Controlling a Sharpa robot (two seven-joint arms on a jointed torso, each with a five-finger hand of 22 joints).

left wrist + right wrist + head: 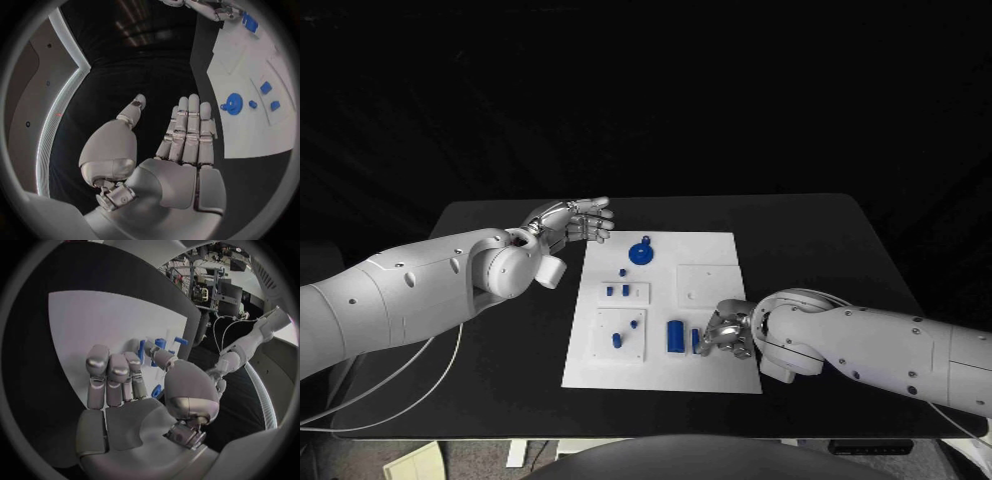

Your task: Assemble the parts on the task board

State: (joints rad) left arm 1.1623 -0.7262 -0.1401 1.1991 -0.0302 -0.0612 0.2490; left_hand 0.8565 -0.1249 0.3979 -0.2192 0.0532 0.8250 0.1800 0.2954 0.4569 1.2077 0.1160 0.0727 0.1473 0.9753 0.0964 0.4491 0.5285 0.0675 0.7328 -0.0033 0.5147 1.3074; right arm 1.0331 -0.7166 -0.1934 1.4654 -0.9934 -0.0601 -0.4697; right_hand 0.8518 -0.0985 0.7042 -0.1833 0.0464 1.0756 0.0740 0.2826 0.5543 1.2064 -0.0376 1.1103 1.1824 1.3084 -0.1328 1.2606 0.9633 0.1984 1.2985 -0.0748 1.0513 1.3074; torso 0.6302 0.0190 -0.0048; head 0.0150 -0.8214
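Note:
The white task board [711, 245] lies in the middle of the black table. A blue gear [640, 253] sits near its far edge, and it shows in the left wrist view as the gear [234, 103]. Two small blue parts [616, 291] stand in a plate at mid-left. Two more blue parts [625, 333] sit lower left. A blue bar [676, 335] lies near the front. A thinner blue bar [695, 340] lies right beside the fingertips of my right hand [728, 331]. That blue bar [142, 351] lies on the board just left of the right hand [134, 385], with no firm grip visible. My left hand [574, 220] hovers open off the board's far left corner, fingers straight.
The black table [805, 240] extends right of and beyond the board. White cables [401, 380] hang off the table's left front edge under my left arm.

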